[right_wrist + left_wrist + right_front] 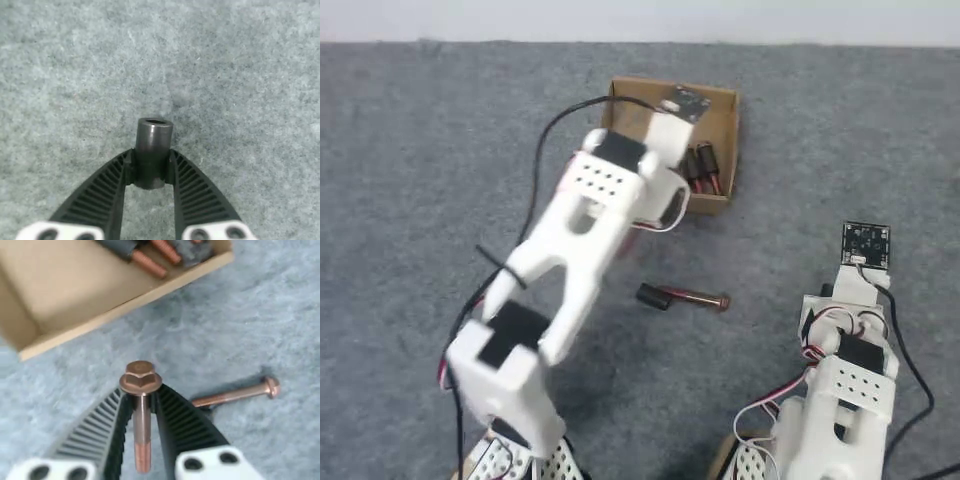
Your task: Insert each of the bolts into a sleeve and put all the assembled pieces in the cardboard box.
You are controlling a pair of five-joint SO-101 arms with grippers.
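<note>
Across grey carpet (pale wall behind), cardboard box and one bare bolt beside a loose sleeve.

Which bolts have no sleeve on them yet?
The bolt clamped in the left tool and the bolt on the carpet; the bolts in the box wear dark sleeves.

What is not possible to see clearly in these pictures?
High view: the white left arm covers much of the brown cardboard box, so its count of pieces is unclear.
Left wrist view: the top edge cuts off the boxed copper bolts.
Left wrist view: the left claw hides the lying copper bolt's threaded end.
</note>
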